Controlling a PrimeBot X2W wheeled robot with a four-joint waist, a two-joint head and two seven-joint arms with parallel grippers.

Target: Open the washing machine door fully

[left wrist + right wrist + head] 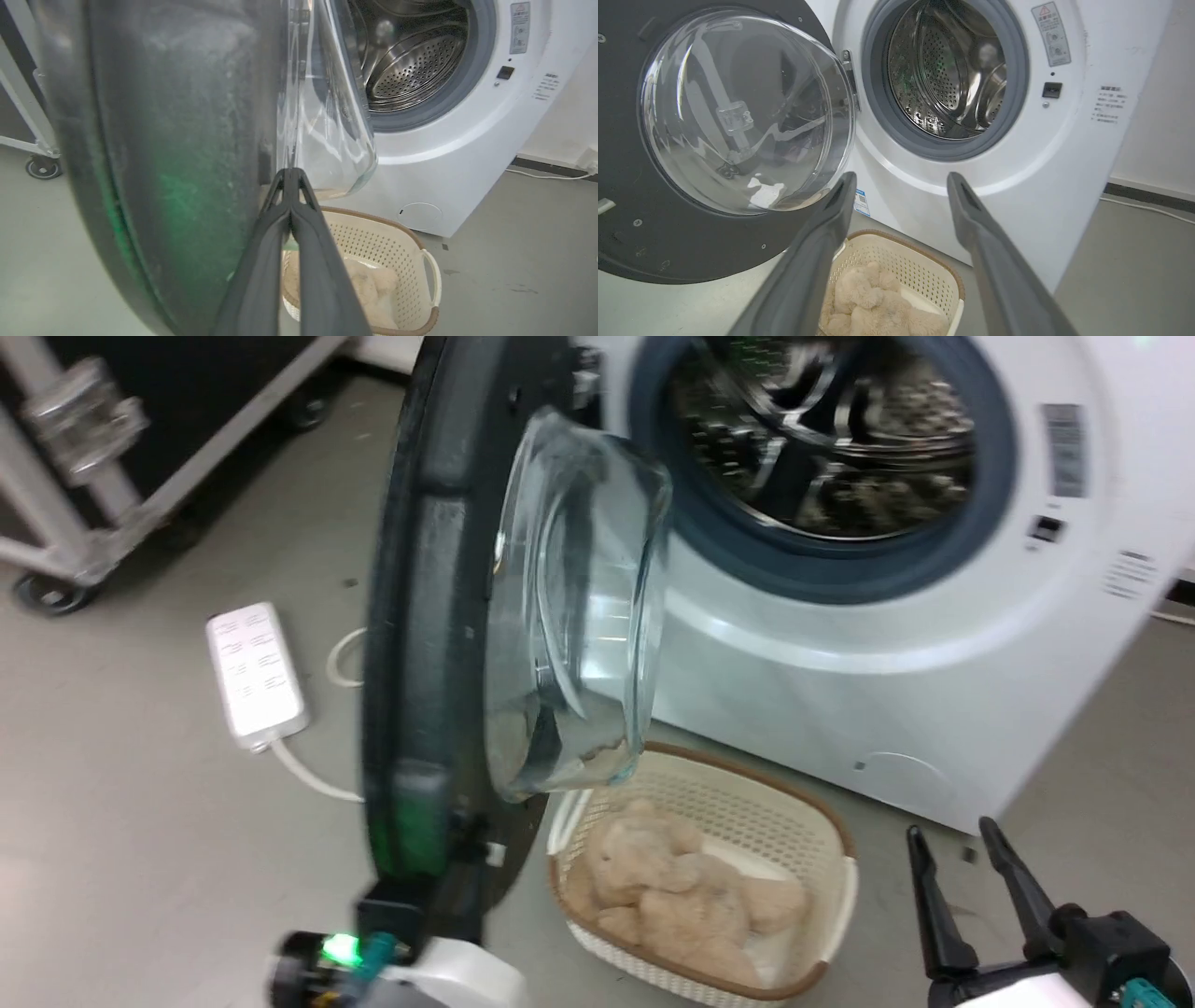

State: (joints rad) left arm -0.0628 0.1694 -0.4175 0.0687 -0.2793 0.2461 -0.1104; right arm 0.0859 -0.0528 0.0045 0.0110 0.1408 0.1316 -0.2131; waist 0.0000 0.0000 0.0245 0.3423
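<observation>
The washing machine door point(420, 616) stands swung out from the white washing machine point(887, 691), edge-on to the head view, its clear glass bowl point(579, 607) bulging towards the machine. The steel drum point(822, 439) lies exposed inside its grey gasket. My left gripper point(289, 175) is shut, fingertips together against the door's inner side point(177, 140), right beside the glass bowl point(336, 130). My left wrist point(373, 957) sits below the door's lower edge. My right gripper point(962, 859) hangs open and apart from the door point(626, 186), fingers point(840, 196) pointing at the machine's front point(1017, 196).
A cream perforated basket point(812, 831) holding beige plush stands on the floor under the door and in front of the machine. A white power strip point(254, 672) with its cable lies on the floor to the left. A black wheeled case point(140, 448) stands at the far left.
</observation>
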